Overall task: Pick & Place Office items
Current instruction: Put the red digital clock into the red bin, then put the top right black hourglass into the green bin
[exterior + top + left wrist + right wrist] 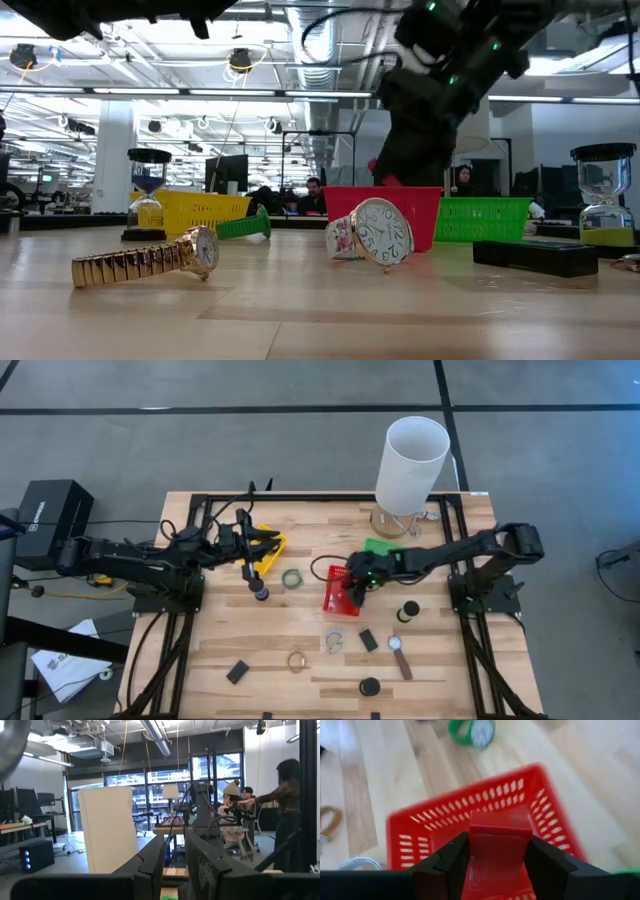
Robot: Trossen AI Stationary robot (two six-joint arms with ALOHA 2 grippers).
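Right gripper (pixel 495 865) sits over the red basket (pixel 445 830), fingers clamped on a red block (pixel 495 845) held just above the basket's inside; in the high view that gripper (pixel 356 586) is right over the red basket (pixel 336 590) mid-table. Left gripper (pixel 243 545) is near the yellow basket (pixel 272 550) on the left side, raised and pointing across the table; its fingers (pixel 150 865) look close together with a narrow gap, and I can't tell from here whether anything is between them. Rest of the office items are spread over the wooden table (pixel 200 650): green watch (pixel 291 577) between the yellow and red baskets, black cylinder (pixel 260 593) just below the yellow basket, another black cylinder (pixel 408 611) right of the red basket, a third (pixel 370 686) near the front edge. Flat black rectangle (pixel 237 672) front left, another (pixel 368 640) front of the red basket. Tan ring (pixel 296 659) and a pale ring watch (pixel 333 642) sit near the middle front, brown-strapped watch (pixel 400 655) to their right. Green basket (pixel 383 547) is behind the red one, touching or nearly so. Tall white cylinder (pixel 411 465) stands at the back edge. From table level a gold watch (pixel 150 258) lies left and a white-faced watch (pixel 375 235) stands before the red basket (pixel 385 210).
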